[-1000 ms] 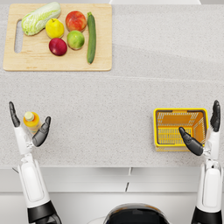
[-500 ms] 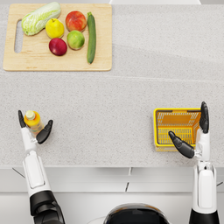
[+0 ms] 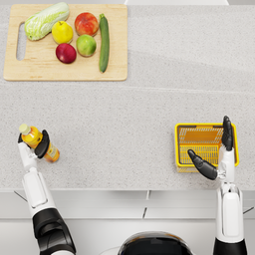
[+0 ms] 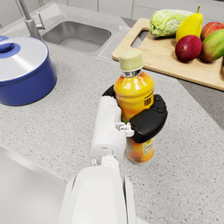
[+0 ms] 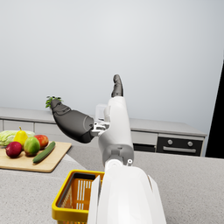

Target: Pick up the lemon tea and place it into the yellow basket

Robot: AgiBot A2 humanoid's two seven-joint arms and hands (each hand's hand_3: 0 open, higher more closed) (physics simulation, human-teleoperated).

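Fingers (image 4: 148,122) of the left hand (image 3: 35,147) wrap around the lemon tea bottle (image 4: 134,111), which is tilted in the hand over the counter (image 3: 124,129) at its left edge. The right hand (image 3: 216,157) hangs spread and empty above the yellow basket (image 3: 182,144).

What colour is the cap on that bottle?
Pale green, clearest in the left wrist view: the lemon tea cap.

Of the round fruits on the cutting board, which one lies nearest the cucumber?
The red-orange fruit: it sits right beside the cucumber on the cutting board. The green one is a little further; the dark red one is further left.
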